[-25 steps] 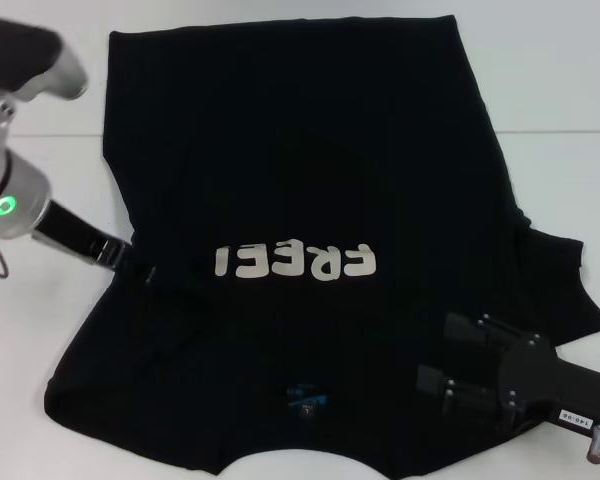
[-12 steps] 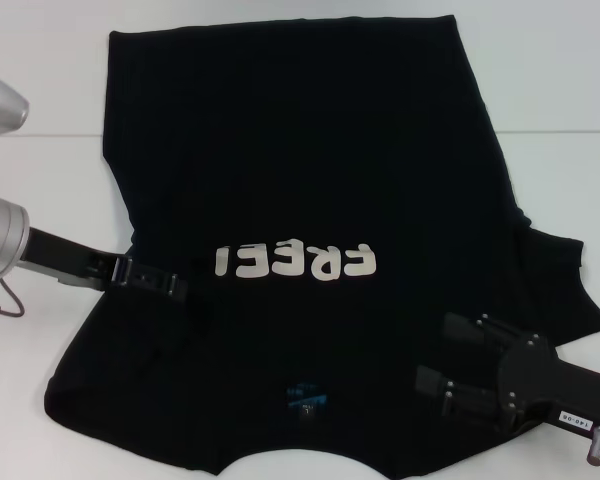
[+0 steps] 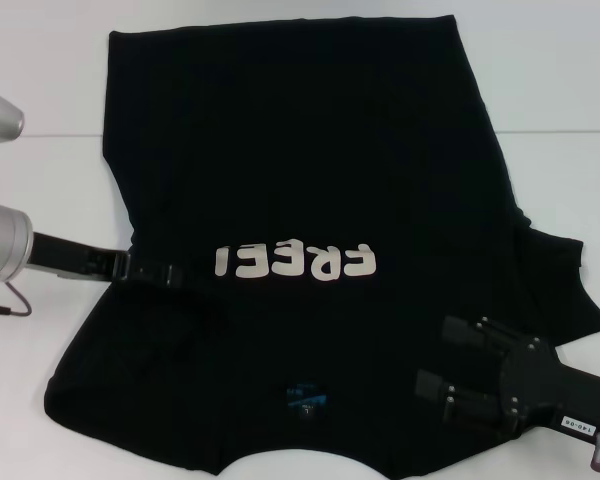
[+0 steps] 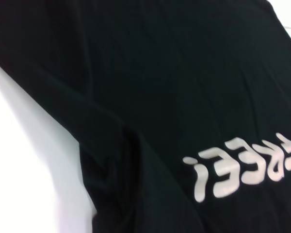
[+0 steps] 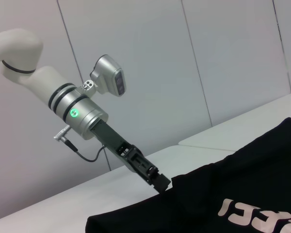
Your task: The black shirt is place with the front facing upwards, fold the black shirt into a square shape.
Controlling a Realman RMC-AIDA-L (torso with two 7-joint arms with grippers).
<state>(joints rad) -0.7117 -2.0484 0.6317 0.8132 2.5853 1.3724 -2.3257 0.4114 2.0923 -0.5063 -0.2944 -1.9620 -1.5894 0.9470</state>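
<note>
Shirt: black shirt [image 3: 300, 200] laid flat on white counter [image 3: 550, 90], print up | left gripper [image 3: 185, 272] set at sleeve edge, jaws' state cannot be told | right gripper [image 3: 435, 385] low over collar-side hem, jaws spread | advice: sleeve fold to be carried inward evenly.

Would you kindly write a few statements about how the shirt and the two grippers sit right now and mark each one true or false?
1. The black shirt lies with its white FREE lettering facing up. True.
2. The left gripper is at the shirt's edge level with the lettering. True.
3. The right gripper is over bare table far from the shirt. False: it is above the shirt's near right part.
4. The shirt is already folded into a small square. False: it lies mostly spread out, only its left side tucked in.
</note>
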